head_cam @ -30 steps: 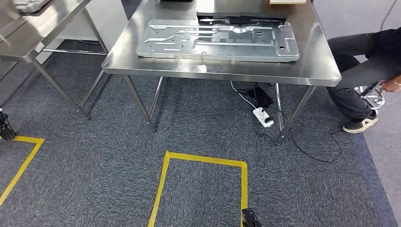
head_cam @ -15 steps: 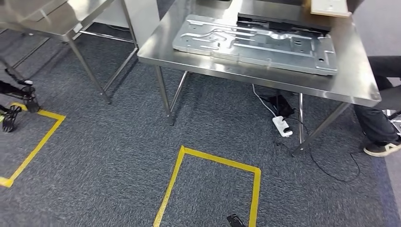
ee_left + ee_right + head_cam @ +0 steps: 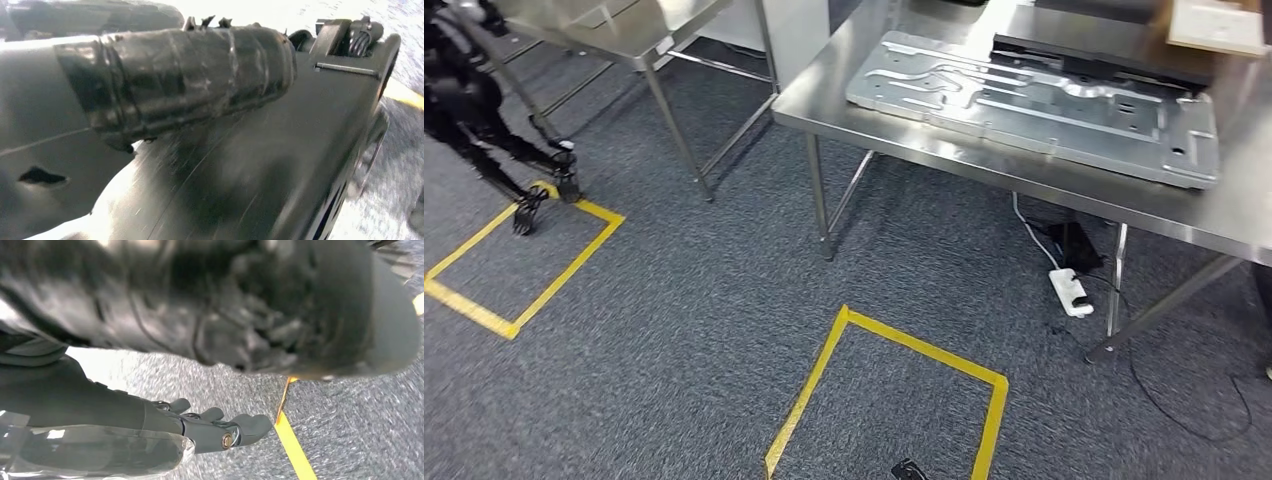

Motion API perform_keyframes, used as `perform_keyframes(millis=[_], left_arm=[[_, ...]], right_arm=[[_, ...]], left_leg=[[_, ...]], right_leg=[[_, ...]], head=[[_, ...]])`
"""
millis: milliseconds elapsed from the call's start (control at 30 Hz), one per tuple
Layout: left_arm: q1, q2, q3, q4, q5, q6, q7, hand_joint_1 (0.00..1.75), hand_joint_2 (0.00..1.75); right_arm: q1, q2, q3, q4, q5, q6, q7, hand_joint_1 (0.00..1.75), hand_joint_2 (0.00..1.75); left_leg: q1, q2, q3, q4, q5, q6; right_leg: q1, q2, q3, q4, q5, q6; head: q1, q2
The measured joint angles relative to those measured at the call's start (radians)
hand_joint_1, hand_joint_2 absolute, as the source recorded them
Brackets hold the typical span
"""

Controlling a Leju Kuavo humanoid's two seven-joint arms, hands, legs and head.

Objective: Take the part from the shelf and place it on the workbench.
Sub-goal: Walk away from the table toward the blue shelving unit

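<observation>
A large stamped sheet-metal panel (image 3: 1034, 100) lies flat on the steel workbench (image 3: 844, 105) at the upper right of the head view. In the right wrist view my right hand (image 3: 210, 427) hangs above the grey carpet with its fingers stretched out and nothing in them. The left wrist view is blurred: I see the black ribbed cover of my left hand (image 3: 175, 75) against grey shapes, and its fingers cannot be made out.
A second steel table (image 3: 624, 30) stands at the back left, with a black robot (image 3: 484, 120) beside it. Yellow tape squares (image 3: 904, 350) mark the carpet. A power strip (image 3: 1069, 290) and cables lie under the workbench.
The whole picture has slid to the right, so the camera has turned left. The seated person has left the picture and the black robot has come in at the left.
</observation>
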Motion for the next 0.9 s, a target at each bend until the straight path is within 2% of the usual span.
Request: perform_keyframes(millis=[33,67,133,167,200,267,300,367,400,467,500,533,567,600,667,700,733,800,833,900], left_arm=[[0.000,0.000,0.000,0.000,0.000,-0.001,0.000,0.00,0.00],[0.000,0.000,0.000,0.000,0.000,-0.003,0.000,0.00,0.00],[-0.001,0.000,0.000,0.000,0.000,-0.005,0.000,0.00,0.00],[-0.001,-0.001,0.000,0.000,-0.001,-0.006,0.000,0.00,0.00],[-0.001,-0.001,0.000,0.000,-0.001,-0.005,0.000,0.00,0.00],[0.001,-0.002,0.000,0.000,-0.003,-0.004,-0.002,0.00,0.00],[0.002,-0.002,0.000,0.000,-0.005,-0.003,-0.003,0.00,0.00],[0.002,-0.002,0.000,0.000,-0.007,-0.002,-0.004,0.00,0.00],[0.002,-0.003,0.000,0.000,-0.008,-0.001,-0.005,0.00,0.00],[0.001,-0.004,0.000,0.000,-0.008,-0.002,-0.006,0.00,0.00],[0.001,-0.005,0.000,0.000,-0.008,-0.002,-0.006,0.00,0.00],[0.001,-0.006,0.000,0.000,-0.008,-0.002,-0.006,0.00,0.00],[0.001,-0.006,0.000,0.000,-0.008,-0.002,-0.007,0.00,0.00],[0.001,-0.006,0.000,0.000,-0.008,-0.001,-0.007,0.00,0.00],[0.000,-0.006,0.000,0.000,-0.008,-0.001,-0.007,0.00,0.00],[0.000,-0.006,0.000,0.000,-0.008,-0.002,-0.008,0.00,0.00],[0.000,-0.006,0.000,0.000,-0.008,-0.002,-0.008,0.00,0.00],[0.002,-0.006,0.000,0.000,-0.008,-0.002,-0.008,0.00,0.00],[0.002,-0.005,0.000,0.001,-0.008,-0.002,-0.009,0.00,0.00],[0.002,-0.004,0.000,0.001,-0.007,-0.006,-0.008,0.00,0.00]], right_arm=[[0.000,-0.001,0.007,0.000,0.004,0.002,0.002,0.00,0.00],[-0.002,-0.002,0.013,0.000,0.009,0.003,0.003,0.00,0.00],[-0.004,-0.002,0.024,0.000,0.015,0.004,0.003,0.00,0.00],[-0.005,-0.003,0.028,0.000,0.018,0.004,0.003,0.00,0.00],[-0.006,-0.003,0.031,0.000,0.019,0.005,0.003,0.00,0.00],[-0.008,-0.004,0.039,-0.001,0.021,0.008,0.003,0.00,0.00],[-0.009,-0.004,0.042,-0.001,0.021,0.009,0.003,0.00,0.00],[-0.009,-0.005,0.047,-0.002,0.019,0.010,0.002,0.00,0.00],[-0.009,-0.006,0.049,-0.002,0.017,0.011,0.002,0.00,0.00],[-0.005,-0.008,0.050,-0.002,0.013,0.012,0.002,0.00,0.00],[-0.003,-0.010,0.051,-0.002,0.012,0.013,0.002,0.00,0.00],[-0.001,-0.011,0.051,-0.002,0.012,0.013,0.002,0.00,0.00],[-0.001,-0.013,0.051,-0.002,0.012,0.013,0.002,0.00,0.00],[-0.002,-0.014,0.051,-0.002,0.012,0.013,0.002,0.00,0.00],[-0.002,-0.015,0.052,-0.002,0.012,0.014,0.002,0.00,0.00],[-0.003,-0.015,0.052,-0.002,0.012,0.014,0.002,0.00,0.00],[-0.003,-0.015,0.053,-0.002,0.012,0.014,0.002,0.00,0.00],[-0.003,-0.015,0.054,-0.002,0.012,0.014,0.002,0.00,0.00],[-0.004,-0.015,0.054,-0.002,0.012,0.014,0.002,0.00,0.00],[-0.006,-0.015,0.056,-0.002,0.011,0.014,0.001,0.00,0.00]], left_leg=[[0.004,0.004,0.008,-0.015,0.018,-0.004],[0.007,0.012,0.035,-0.065,0.050,-0.006],[0.005,0.047,0.103,-0.195,0.102,-0.005],[0.001,0.060,0.124,-0.236,0.113,0.000],[-0.004,0.066,0.132,-0.255,0.114,0.006],[-0.009,0.048,0.130,-0.258,0.115,0.022],[-0.009,0.038,0.131,-0.263,0.118,0.029],[-0.007,0.021,0.137,-0.273,0.124,0.047],[-0.008,0.012,0.138,-0.274,0.125,0.054],[-0.012,-0.010,0.138,-0.274,0.123,0.063],[-0.014,-0.024,0.139,-0.272,0.123,0.064],[-0.015,-0.039,0.139,-0.270,0.122,0.064],[-0.016,-0.055,0.139,-0.266,0.120,0.064],[-0.016,-0.070,0.139,-0.260,0.117,0.062],[-0.018,-0.096,0.132,-0.245,0.109,0.055],[-0.018,-0.105,0.128,-0.240,0.107,0.050],[-0.018,-0.114,0.124,-0.238,0.107,0.046],[-0.014,-0.128,0.118,-0.239,0.109,0.038],[-0.015,-0.114,0.114,-0.232,0.105,0.034],[-0.016,-0.049,0.082,-0.164,0.070,0.023]], right_leg=[[-0.001,-0.013,0.001,0.001,-0.002,0.002],[-0.003,-0.024,0.004,0.001,-0.005,0.005],[-0.003,-0.043,0.010,0.002,-0.011,0.015],[-0.002,-0.050,0.013,0.001,-0.013,0.021],[-0.001,-0.056,0.015,-0.001,-0.014,0.027],[-0.001,-0.068,0.020,-0.006,-0.016,0.041],[-0.003,-0.061,0.020,-0.002,-0.022,0.046],[-0.007,-0.022,-0.001,0.048,-0.058,0.049],[-0.006,0.003,-0.028,0.106,-0.087,0.046],[0.000,0.025,-0.097,0.238,-0.137,0.043],[0.003,0.030,-0.120,0.276,-0.140,0.042],[0.004,0.032,-0.127,0.277,-0.124,0.042],[0.005,0.036,-0.116,0.239,-0.091,0.040],[0.004,0.048,-0.091,0.175,-0.053,0.038],[-0.001,0.087,-0.046,0.064,-0.012,0.035],[-0.002,0.102,-0.036,0.038,-0.009,0.034],[-0.002,0.105,-0.033,0.034,-0.014,0.032],[-0.002,0.087,-0.027,0.030,-0.011,0.024],[-0.002,0.076,-0.022,0.026,-0.009,0.018],[-0.003,0.051,-0.013,0.018,-0.007,0.008]], head=[[0.000,0.000],[0.000,0.000],[0.000,0.000],[0.000,0.000],[0.000,0.000],[0.001,0.000],[0.001,0.000],[0.005,0.000],[0.008,0.000],[0.010,0.000],[0.010,0.000],[0.010,0.000],[0.010,0.000],[0.010,0.000],[0.010,0.000],[0.010,0.000],[0.010,0.000],[0.010,0.000],[0.009,0.000],[0.003,0.000]])
